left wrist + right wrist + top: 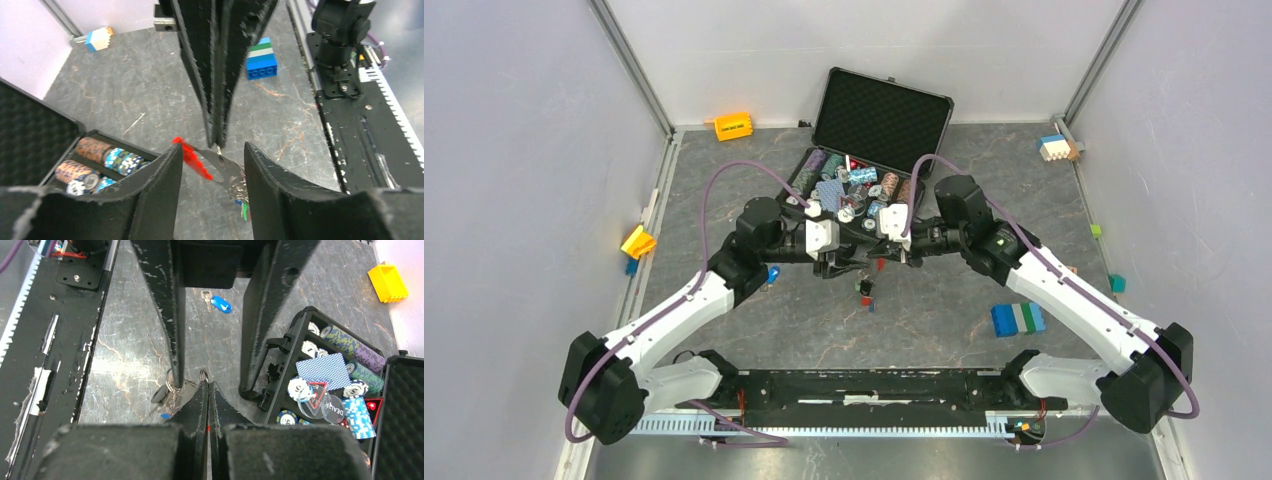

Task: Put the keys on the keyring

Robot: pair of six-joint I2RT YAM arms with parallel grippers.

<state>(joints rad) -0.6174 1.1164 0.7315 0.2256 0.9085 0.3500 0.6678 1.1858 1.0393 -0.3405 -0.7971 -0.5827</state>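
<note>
viewing from the left wrist, nearest first: left claw (212, 150) with jaws apart, gripping nothing, one finger on either side of the keyring (220, 162). between them, reaching in from the far side, right claw (218, 140) pressed together and clamped on the keyring's metal link. red fob (192, 157) jutting left of that pinch, bright, elongated, tilted. bunch of keys (239, 187) dangling right of it, silvery, with a green cap lowest. farther off, poker chips (122, 160) in rows at left, grey table (150, 90), and a blue, green and white block (261, 59).

visible only from the right wrist: thin ring poking up just past the shut fingertips, with the bunch hanging to its left, caps mostly hidden and the fob barely seen. beyond, between the spread fingers of the left claw, a lone blue-capped key (217, 304) lying flat on the table, well apart from the ring. at far right, a yellow block (387, 282).

visible only from above: both claws meeting tip to tip just in front of the open case (884, 110), held above the table. keyring shrunk to a red fleck over a dark clump; ring itself too small to make out.
</note>
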